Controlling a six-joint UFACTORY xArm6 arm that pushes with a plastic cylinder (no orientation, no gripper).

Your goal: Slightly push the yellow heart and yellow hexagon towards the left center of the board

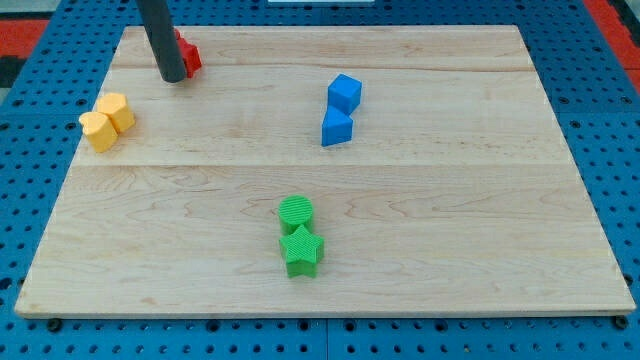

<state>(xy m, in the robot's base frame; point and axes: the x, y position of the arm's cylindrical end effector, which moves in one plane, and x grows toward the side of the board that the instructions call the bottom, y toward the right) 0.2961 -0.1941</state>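
1. The arm ends in a dark rod that enters from the view's top edge, where its upper part is cut off. The rod's tip [173,77] rests on the wooden counter [420,230] near its upper left corner.
2. There are no fingers on this rig, so no open or closed state can be told; the rod holds nothing.
3. A red block [189,52] sits just behind and to the right of the rod. The rod hides most of it, so its shape cannot be made out, and whether the rod touches it cannot be told.
4. The two yellow blocks lie at the counter's left edge, below and left of the tip and apart from it. The yellow hexagon [116,110] is the upper right one; the yellow heart [98,131] touches it at the lower left.
5. A blue cube [344,93] and a second blue block [337,128], of unclear shape, touch right of centre.
6. A green cylinder [296,212] and a green star [301,250] touch at the bottom centre.
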